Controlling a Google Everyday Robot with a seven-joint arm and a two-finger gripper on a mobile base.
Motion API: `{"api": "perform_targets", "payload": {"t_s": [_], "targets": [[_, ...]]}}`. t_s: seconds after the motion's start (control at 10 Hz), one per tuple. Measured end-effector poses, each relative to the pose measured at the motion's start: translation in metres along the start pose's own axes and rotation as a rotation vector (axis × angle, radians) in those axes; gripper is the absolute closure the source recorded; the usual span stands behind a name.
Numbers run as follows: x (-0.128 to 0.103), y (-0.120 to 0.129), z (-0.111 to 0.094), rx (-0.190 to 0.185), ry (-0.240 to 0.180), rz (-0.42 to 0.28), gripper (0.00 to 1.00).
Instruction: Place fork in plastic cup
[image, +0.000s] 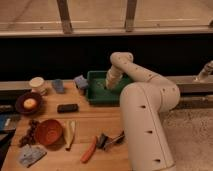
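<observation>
Operator, your gripper was down inside the green tray at the back of the wooden table, near the tray's middle. From this angle the wrist and the big pale arm covered most of it, so I couldn't tell whether the hand, which was nearly shut, was holding anything.

The fork was hard to make out. It showed only as a faint pale streak on the tray floor, just beside the gripper's tip. I couldn't tell whether the two were touching. The arm also hid the tray's right side and the table's right end.

Well apart to the left, a pale cup stood at the table's back edge, with a small blue cup near it. Another bluish thing sat just beside the tray's left wall, its shape unclear. I couldn't tell you which of them was plastic.

In front you had a dark plate with something round and orange on it, a black block and an orange bowl. A yellowish strip lay beside the bowl. The orange-handled tool and the black-handled tool lay near the front edge, the latter partly behind the arm. A grey-blue cloth lay at the front left corner, and a blue thing was cut off at the left border.
</observation>
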Motion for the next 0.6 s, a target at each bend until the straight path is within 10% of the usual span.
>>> {"api": "perform_targets", "payload": {"t_s": [0.6], "targets": [[-0.0050,0.0053,0.0019,0.004,0.009,-0.007,0.35]]}}
